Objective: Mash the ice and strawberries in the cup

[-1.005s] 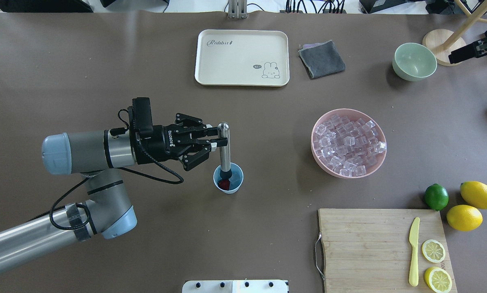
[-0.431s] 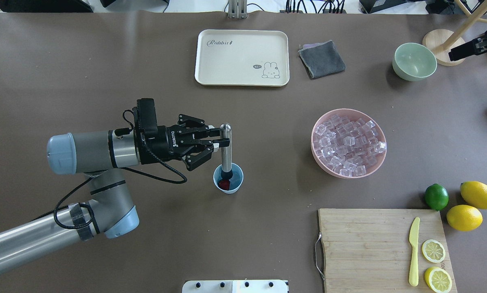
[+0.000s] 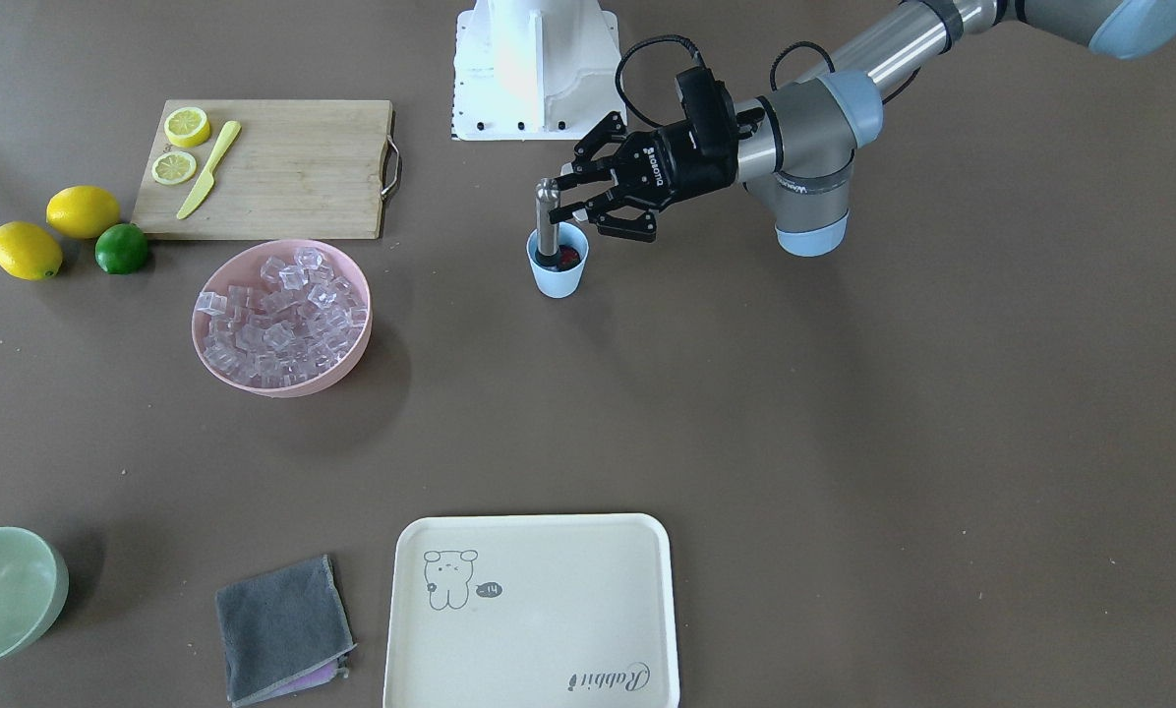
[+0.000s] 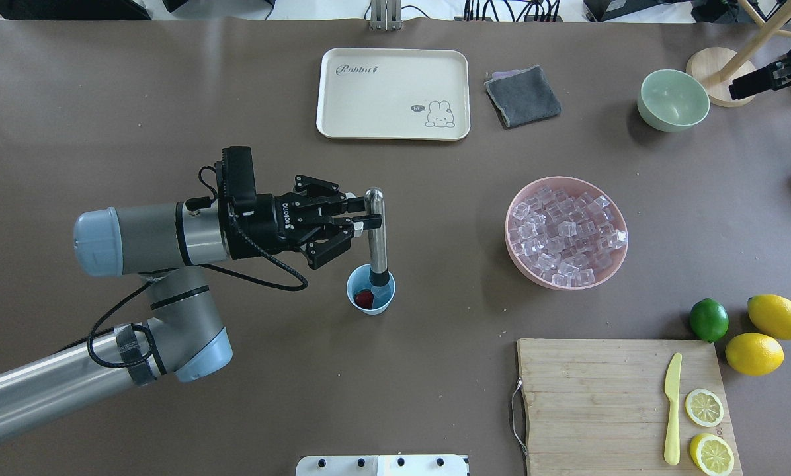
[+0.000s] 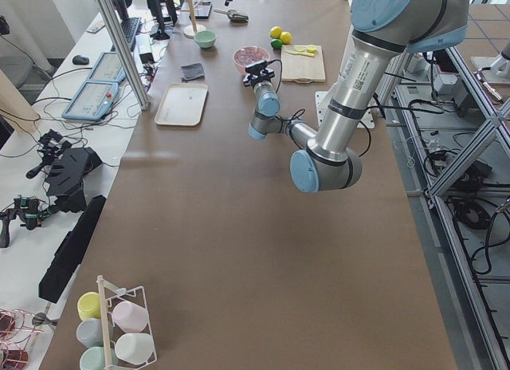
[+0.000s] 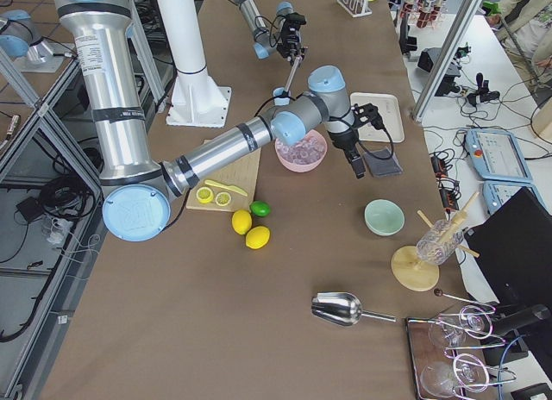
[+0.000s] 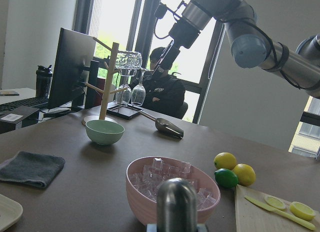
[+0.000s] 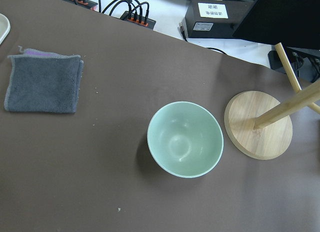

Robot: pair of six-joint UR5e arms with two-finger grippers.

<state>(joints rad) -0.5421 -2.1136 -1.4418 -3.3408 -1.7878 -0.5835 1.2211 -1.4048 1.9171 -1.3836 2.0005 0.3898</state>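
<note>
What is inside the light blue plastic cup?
A dark red strawberry and the lower end of the steel muddler held by the left tool. No ice is visible; the muddler hides part of the light blue cup's bottom.

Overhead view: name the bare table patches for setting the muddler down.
Bare: the strip between cup and cutting board, and the stretch between tray and pink bowl. Crowded: around the left tool and cup, and by the lime and lemons.

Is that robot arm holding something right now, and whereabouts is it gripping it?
Yes. The left gripper pinches a metal masher near its rounded top end; its lower end sits in the blue cup.
</note>
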